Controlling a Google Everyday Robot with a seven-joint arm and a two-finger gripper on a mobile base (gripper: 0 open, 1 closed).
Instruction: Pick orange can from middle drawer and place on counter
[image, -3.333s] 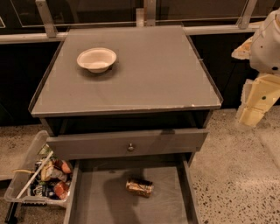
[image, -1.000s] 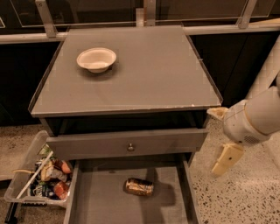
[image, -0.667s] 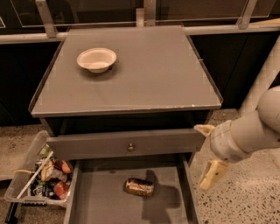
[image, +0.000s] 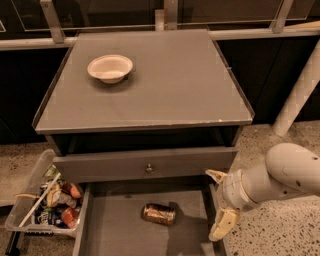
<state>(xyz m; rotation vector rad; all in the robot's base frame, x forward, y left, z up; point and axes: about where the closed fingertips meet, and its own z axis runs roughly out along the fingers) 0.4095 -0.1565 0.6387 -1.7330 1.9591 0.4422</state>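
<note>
The orange can (image: 159, 213) lies on its side on the grey floor of the open middle drawer (image: 115, 232), near the drawer's centre. My gripper (image: 220, 204) hangs at the drawer's right wall, to the right of the can and apart from it. Its two cream fingers (image: 223, 225) are spread and hold nothing. The grey counter (image: 175, 80) is the cabinet top above, with a thin raised rim.
A white bowl (image: 110, 68) stands on the counter's back left. A shut drawer front with a small knob (image: 149, 168) sits above the open drawer. A clear bin of snack wrappers (image: 47, 202) stands on the terrazzo floor at the left.
My arm has come down from the upper right and moved left, bringing the gripper low beside the open drawer's right wall. The can and the bowl have not moved.
</note>
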